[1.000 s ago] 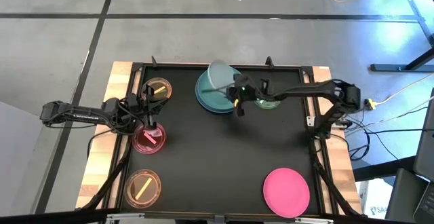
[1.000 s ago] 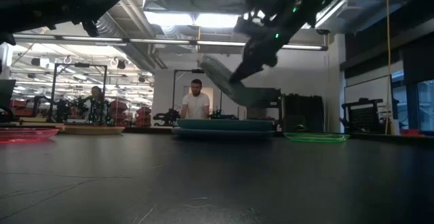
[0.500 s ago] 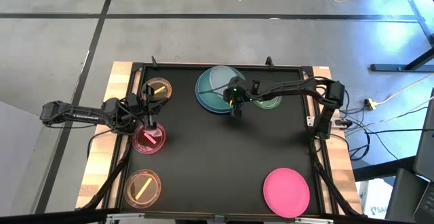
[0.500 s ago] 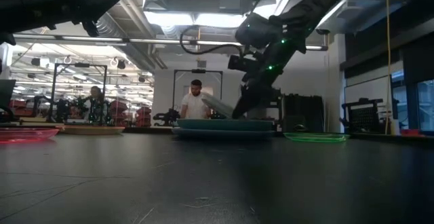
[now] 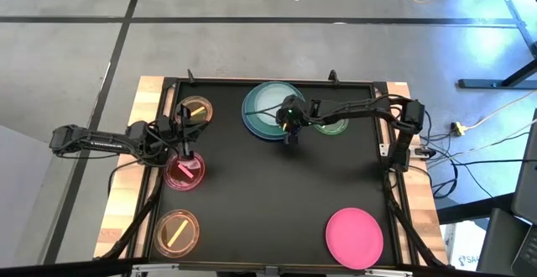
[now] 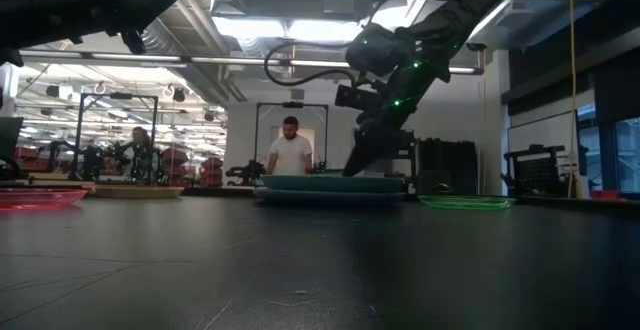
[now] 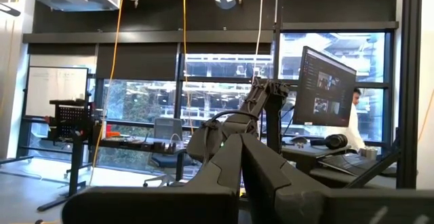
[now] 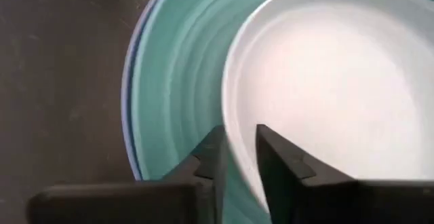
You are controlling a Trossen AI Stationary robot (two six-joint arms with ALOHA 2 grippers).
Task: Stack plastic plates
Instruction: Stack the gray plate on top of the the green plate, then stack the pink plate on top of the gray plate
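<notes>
1. High view: we are seeing the right gripper point(image 5: 288, 127) sitting over the lower right edge of the plate stack at the upper middle of the black tabletop point(image 5: 268, 193), its arm reaching in from the right side of the frame.
2. The stack is showing a blue plate point(image 5: 248, 119) at the bottom, a teal plate point(image 5: 260, 126) on it, and a pale grey-green plate point(image 5: 270, 102) lying flat on top.
3. In the right wrist view, we are watching the gripper's two dark fingers point(image 8: 278, 163) standing open around the near rim of the grey-green plate point(image 8: 325, 81), one to each side of it, with the teal plate point(image 8: 176, 81) spreading beneath and a thin blue edge point(image 8: 133, 149) showing at its outside.
4. A small green plate point(image 5: 333, 127) is lying just right of the stack, partly under the right arm.
5. The pink plate point(image 5: 354, 237) is resting at the lower right of the frame, well apart from the stack.
6. The left gripper point(image 5: 184, 153) is hovering above the small red plate point(image 5: 185, 172) at the left; in the left wrist view its fingers point(image 7: 224, 173) are appearing pressed together, holding nothing.
7. Two small orange plates are lying on the left side, one at upper left point(image 5: 195, 110) and one at lower left point(image 5: 175, 232).
8. In the low view, the stack point(image 6: 330, 188) is sitting level, with the right gripper point(image 6: 362, 158) meeting its top edge.
</notes>
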